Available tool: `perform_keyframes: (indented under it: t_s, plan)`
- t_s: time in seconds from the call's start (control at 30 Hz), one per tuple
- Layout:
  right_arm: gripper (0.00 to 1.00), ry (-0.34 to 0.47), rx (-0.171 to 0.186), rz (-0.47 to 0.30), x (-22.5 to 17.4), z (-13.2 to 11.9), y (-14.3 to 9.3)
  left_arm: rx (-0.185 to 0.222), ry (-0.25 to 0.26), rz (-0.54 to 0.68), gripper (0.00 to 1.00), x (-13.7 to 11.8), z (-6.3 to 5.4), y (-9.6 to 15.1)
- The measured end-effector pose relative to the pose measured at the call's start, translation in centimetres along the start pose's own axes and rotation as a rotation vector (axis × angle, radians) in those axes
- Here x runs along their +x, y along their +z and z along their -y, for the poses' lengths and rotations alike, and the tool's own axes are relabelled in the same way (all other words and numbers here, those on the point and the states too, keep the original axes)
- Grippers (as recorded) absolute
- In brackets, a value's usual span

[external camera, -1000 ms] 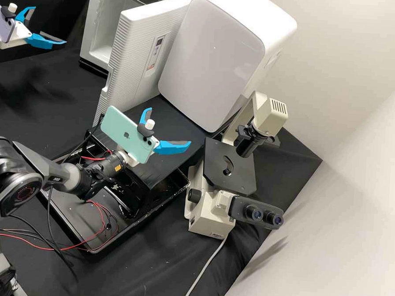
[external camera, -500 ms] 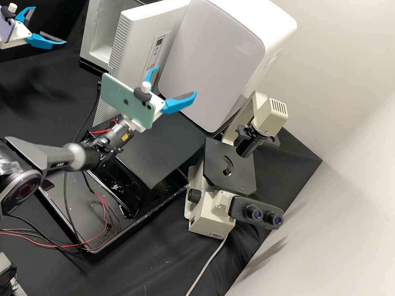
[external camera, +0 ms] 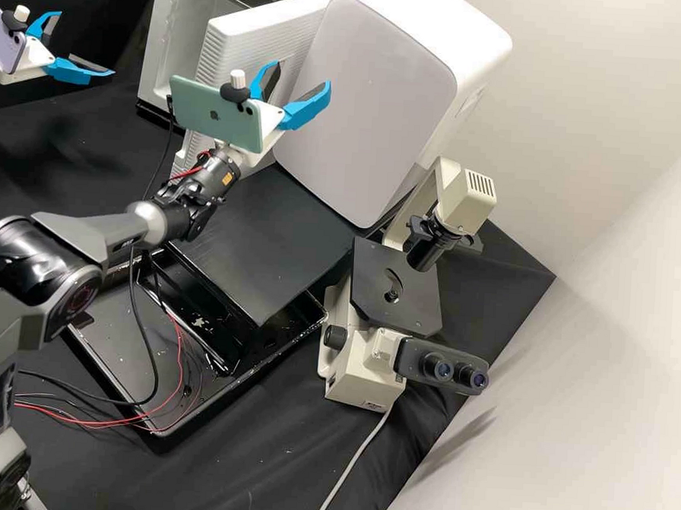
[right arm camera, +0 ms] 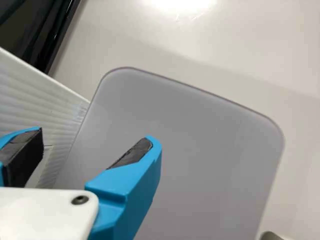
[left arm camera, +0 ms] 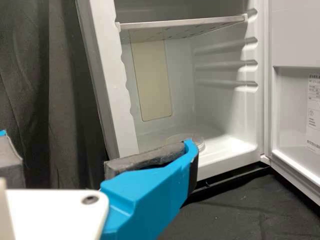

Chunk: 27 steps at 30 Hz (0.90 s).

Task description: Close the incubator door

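In the high view, the incubator (external camera: 154, 66) stands toward eleven o'clock, its door (external camera: 228, 45) swung open. The white rounded box (external camera: 378, 112) is toward twelve, the microscope (external camera: 361, 363) toward four. The left gripper (external camera: 85, 44) hangs at ten, the right gripper (external camera: 298, 74) between eleven and twelve; both have fingers spread apart. A round dish (left arm camera: 177, 138) lies inside the incubator.

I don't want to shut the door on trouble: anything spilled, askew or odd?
Pale flecks dot the black tray and the frame in it, perhaps splashes or worn paint. Red and black wires run loose across the tray, which looks untidy. The dish in the incubator seems to lie flat.
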State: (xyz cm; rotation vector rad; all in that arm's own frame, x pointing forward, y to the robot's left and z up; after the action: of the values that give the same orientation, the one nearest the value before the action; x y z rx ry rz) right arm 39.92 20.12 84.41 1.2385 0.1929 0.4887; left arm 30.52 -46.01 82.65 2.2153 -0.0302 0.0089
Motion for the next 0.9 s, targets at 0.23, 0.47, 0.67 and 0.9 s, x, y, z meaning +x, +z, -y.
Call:
perform_keyframes:
  t_s: [0.23,0.47,0.67,0.9]
  plan:
    - [0.00,-0.012,-0.025,0.010,2.1,0.7,-0.4,0.000,0.000,0.000,1.00,0.0,0.0,0.0]
    - [0.00,0.017,-0.089,-0.019,3.9,0.9,-1.3,0.000,0.000,0.000,1.00,0.0,0.0,0.0]
    - [0.00,0.016,-0.098,-0.032,5.1,1.5,-1.7,0.000,0.000,0.000,1.00,0.0,0.0,0.0]
    - [0.00,-0.007,-0.066,-0.055,5.8,1.9,-2.8,0.000,0.000,0.000,1.00,0.0,0.0,0.0]
